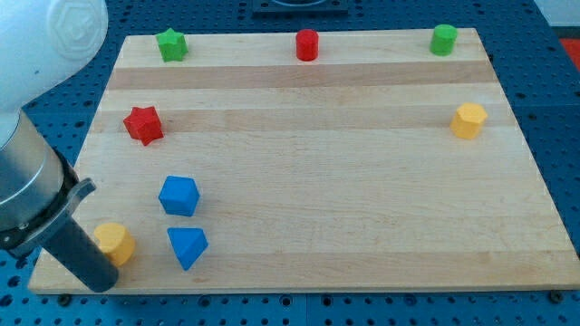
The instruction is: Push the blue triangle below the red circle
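Note:
The blue triangle (188, 246) lies near the view's bottom left on the wooden board (326, 181). The red circle (307, 44) stands at the view's top, near the middle of the board's far edge. My tip (101, 281) is at the board's bottom left corner, left of and slightly below the blue triangle. A yellow round block (114, 243) sits between them, just above and right of the tip, close to the rod. The tip is apart from the blue triangle.
A blue block (178, 196) sits just above the triangle. A red star (143, 124) is at the left, a green star (170, 43) at top left, a green round block (443, 39) at top right, and a yellow hexagon (468, 119) at the right.

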